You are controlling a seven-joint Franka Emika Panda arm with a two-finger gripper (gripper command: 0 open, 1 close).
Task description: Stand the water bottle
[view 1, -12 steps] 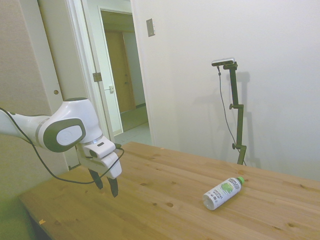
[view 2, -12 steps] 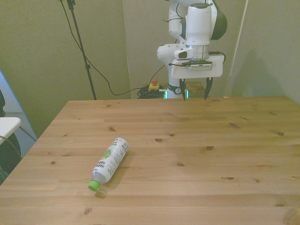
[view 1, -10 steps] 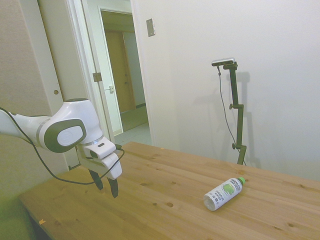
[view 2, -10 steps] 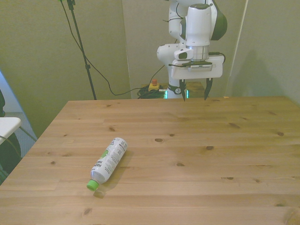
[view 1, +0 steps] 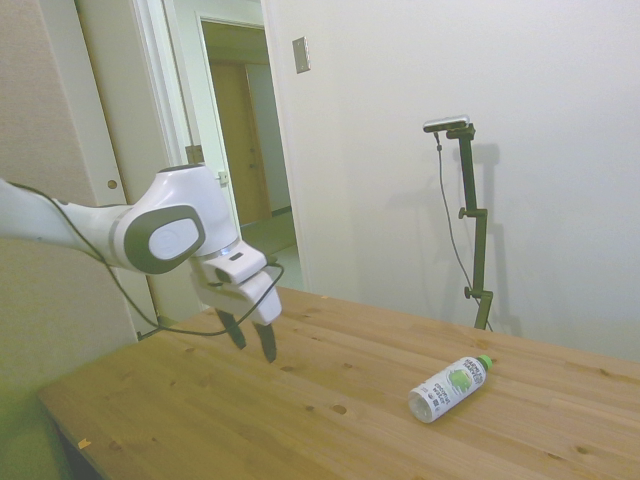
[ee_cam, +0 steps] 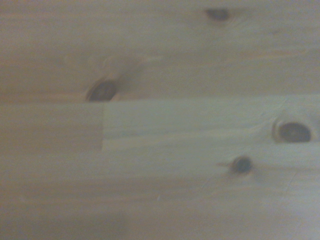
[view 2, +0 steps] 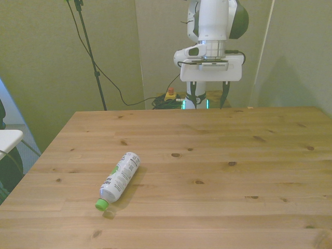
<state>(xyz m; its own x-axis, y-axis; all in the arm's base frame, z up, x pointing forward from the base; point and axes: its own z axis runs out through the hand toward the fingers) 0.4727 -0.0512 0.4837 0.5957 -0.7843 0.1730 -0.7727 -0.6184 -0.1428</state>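
Inspector A: Side view, left to right. End effector (view 1: 253, 343) hangs above the table (view 1: 200, 400), near its left part. Fingers (view 1: 268, 343) point down, set apart, nothing between them.

Inspector B: Confirmed in the front view. End effector (view 2: 207, 101) sits over the table's far edge, spread wide and empty.

Inspector A: Water bottle (view 1: 447, 387) lies on its side on the table, well apart from the end effector, toward the side view's right. Green cap points away from the arm.

Inspector B: In the front view the water bottle (view 2: 118, 179) lies toward the front view's left, cap toward the near edge, base toward the far side. White label faces up.

Inspector A: Wrist view shows only blurred table (ee_cam: 160, 150) boards with dark knots.
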